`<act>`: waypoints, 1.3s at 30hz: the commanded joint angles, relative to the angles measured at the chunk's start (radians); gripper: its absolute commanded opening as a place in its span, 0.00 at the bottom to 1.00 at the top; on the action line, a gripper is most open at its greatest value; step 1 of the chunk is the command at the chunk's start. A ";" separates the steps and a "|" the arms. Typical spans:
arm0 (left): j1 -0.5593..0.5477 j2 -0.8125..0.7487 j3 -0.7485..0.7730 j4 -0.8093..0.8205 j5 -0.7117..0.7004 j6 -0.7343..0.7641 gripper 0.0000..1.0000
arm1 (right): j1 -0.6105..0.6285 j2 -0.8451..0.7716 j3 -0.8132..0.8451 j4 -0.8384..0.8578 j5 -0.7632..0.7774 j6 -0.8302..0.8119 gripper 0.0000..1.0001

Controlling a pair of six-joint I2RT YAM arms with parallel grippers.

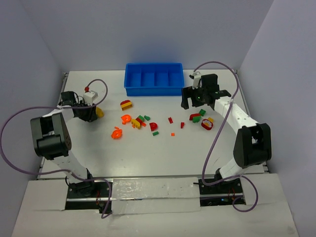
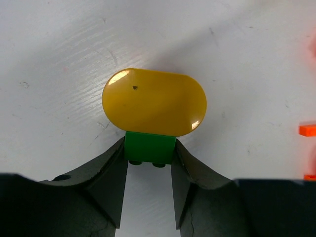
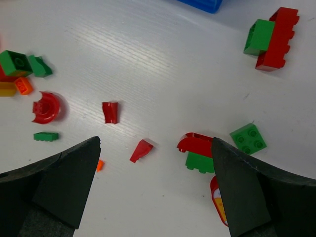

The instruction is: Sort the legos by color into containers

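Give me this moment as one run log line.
left end effector: shut on green brick with yellow oval | right end effector: open above red arch

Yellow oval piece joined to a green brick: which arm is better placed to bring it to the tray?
Left. The left gripper has its fingers against both sides of the green brick, next to the yellow oval piece. The right gripper is open, far away over red and green pieces.

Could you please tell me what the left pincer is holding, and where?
The left pincer grips the green block that sits against the yellow oval piece, one finger on each side.
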 commanded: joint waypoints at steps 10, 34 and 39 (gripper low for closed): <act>-0.291 -0.457 -0.063 -0.127 0.065 0.118 0.00 | 0.064 -0.009 0.154 0.071 -0.357 0.325 1.00; -0.739 -0.482 0.057 -0.163 -0.030 -0.034 0.00 | 0.293 0.224 0.271 0.113 -0.644 0.491 0.98; -0.753 -0.472 0.069 -0.157 -0.024 -0.049 0.00 | 0.293 0.257 0.279 0.134 -0.700 0.515 0.93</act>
